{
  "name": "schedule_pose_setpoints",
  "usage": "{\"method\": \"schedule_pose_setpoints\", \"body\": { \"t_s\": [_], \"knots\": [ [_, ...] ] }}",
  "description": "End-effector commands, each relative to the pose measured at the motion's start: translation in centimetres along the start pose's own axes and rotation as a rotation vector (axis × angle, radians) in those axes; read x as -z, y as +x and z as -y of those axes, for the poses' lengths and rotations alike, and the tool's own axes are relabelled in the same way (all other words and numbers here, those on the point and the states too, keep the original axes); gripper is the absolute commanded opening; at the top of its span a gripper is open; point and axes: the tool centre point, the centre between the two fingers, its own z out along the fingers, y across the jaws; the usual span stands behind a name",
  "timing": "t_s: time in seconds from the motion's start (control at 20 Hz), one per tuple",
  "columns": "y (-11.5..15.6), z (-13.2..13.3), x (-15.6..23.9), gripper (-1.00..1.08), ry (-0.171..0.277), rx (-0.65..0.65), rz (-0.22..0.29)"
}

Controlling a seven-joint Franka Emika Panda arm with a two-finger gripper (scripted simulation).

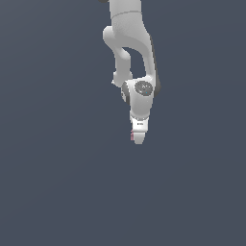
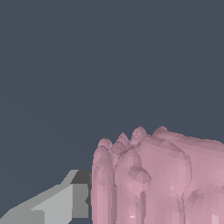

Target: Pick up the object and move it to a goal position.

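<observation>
The object is a tiny pink-mauve ridged block that shows at the tip of my white gripper, on the side toward the exterior view's left. The arm hangs straight down from the top of that view. In the wrist view the object looms large and close, its ridged side pressed against the dark pad of one grey finger. The other finger is hidden behind it. The gripper looks shut on the object.
Only a plain dark blue-grey surface lies around and under the arm in both views. No other objects, containers or edges show, and no goal marker shows.
</observation>
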Motion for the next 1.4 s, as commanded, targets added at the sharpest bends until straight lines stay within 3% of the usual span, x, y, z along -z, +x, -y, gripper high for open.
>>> {"method": "schedule_pose_setpoints", "body": {
  "t_s": [0.0,0.4,0.7,1.0,1.35],
  "knots": [
    [0.0,0.0,-0.1,-1.00,0.001,0.000,0.000],
    [-0.1,-0.1,0.0,-1.00,0.000,0.000,0.000],
    [-1.9,-0.8,0.3,-1.00,0.000,0.000,0.000],
    [-5.9,-2.4,1.0,-1.00,0.000,0.000,0.000],
    [-12.8,-5.3,2.3,-1.00,0.000,0.000,-0.001]
  ]
}}
